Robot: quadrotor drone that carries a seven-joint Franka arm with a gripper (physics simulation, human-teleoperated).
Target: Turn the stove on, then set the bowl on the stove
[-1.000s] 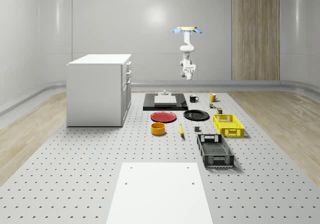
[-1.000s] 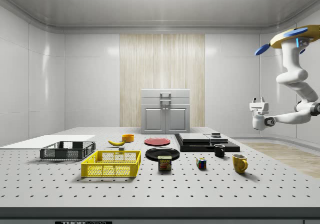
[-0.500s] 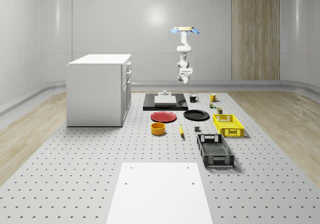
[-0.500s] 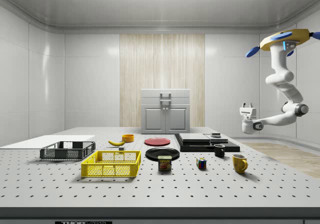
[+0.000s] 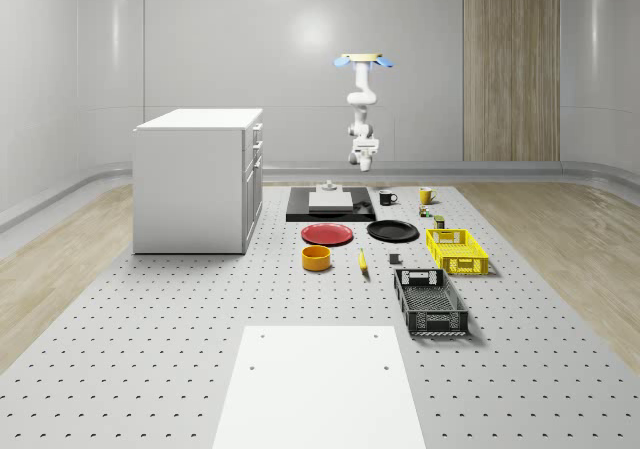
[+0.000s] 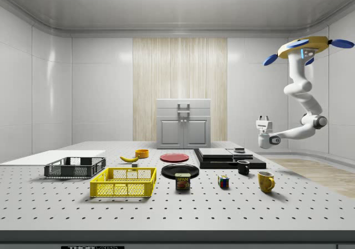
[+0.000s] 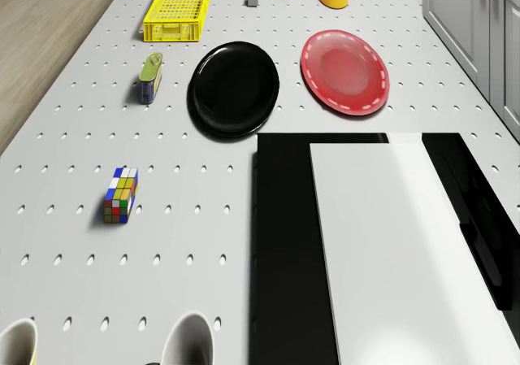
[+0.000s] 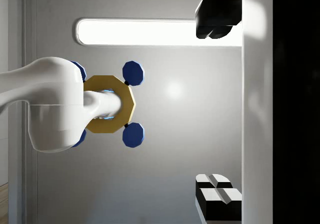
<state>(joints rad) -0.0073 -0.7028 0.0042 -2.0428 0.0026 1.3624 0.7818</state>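
Orange and round, the bowl (image 5: 316, 258) sits upright on the table (image 5: 150, 349), at about 7 o'clock from the black stove (image 5: 330, 206). Hovering beyond the stove's far edge, the drone (image 6: 302, 46) holds its gripper (image 6: 263, 118) pointing upward, fingers (image 6: 258, 118) wide apart, empty.

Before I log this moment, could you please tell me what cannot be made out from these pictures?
- Stove switch state: whole-scene view, too small to read.
- Two cups: drone view, cut off by the picture's edge.
- Stove: drone view, its near end is cut by the edge.
- Gripper: side view, too small to tell open from shut; it hangs in the air beyond the stove's right end, under the hovering drone.
- Orange bowl: side view, partly behind the banana.
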